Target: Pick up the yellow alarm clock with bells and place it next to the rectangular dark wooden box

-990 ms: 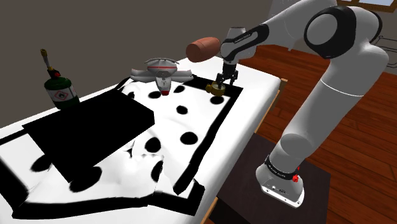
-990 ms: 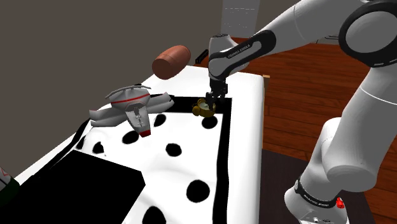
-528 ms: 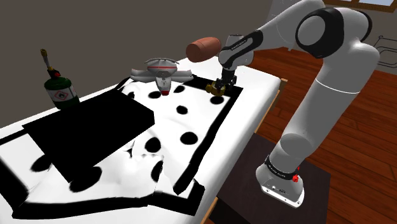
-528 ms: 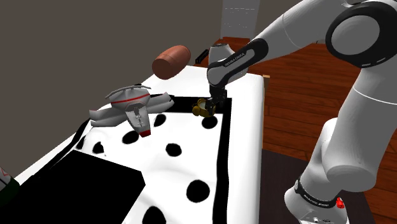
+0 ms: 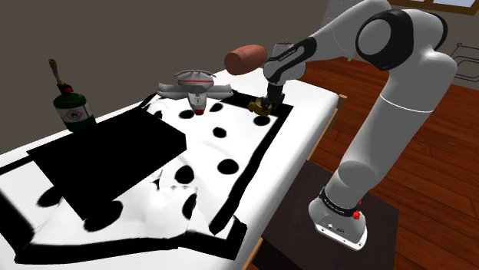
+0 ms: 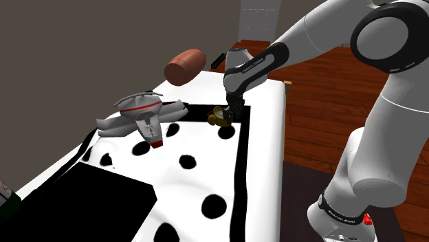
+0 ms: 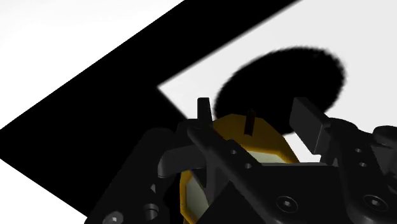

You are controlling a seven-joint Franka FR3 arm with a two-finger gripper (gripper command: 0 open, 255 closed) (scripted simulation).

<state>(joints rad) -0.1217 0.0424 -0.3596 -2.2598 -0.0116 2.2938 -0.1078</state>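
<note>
1. Hand (image 5: 265, 104) (image 6: 226, 115) (image 7: 257, 124) is reaching down to the far end of the bed (image 5: 315, 103) (image 6: 265, 120), its black fingers (image 7: 310, 122) standing apart on either side of the yellow alarm clock (image 5: 262, 109) (image 6: 218, 118) (image 7: 270, 143).
2. In the wrist view a sliver of the cover's black spot is showing between one finger and the clock's rim, so the hand is reading as wide and not clasping the clock.
3. The clock is resting on the white, black-spotted cover, at the inner corner of the black band that is running round the bed's edge, with one round black spot just beyond it.
4. The reddish-brown barrel (image 5: 245, 58) (image 6: 185, 66), round and lying on its side, is sitting higher up near the bed's far end, close to the clock but apart from it.
5. A white and red winged object (image 5: 195, 86) (image 6: 146, 117) is lying on the cover on the shoulder view's left of the clock, well clear of the hand.
6. A green bottle (image 5: 71, 107) is standing upright at the shoulder view's left, beside a large flat black slab (image 5: 107, 157) that is covering part of the bed.
7. The white arm is arching over from its stand (image 5: 384, 222), which is sitting on a wooden floor (image 5: 430, 176).
</note>
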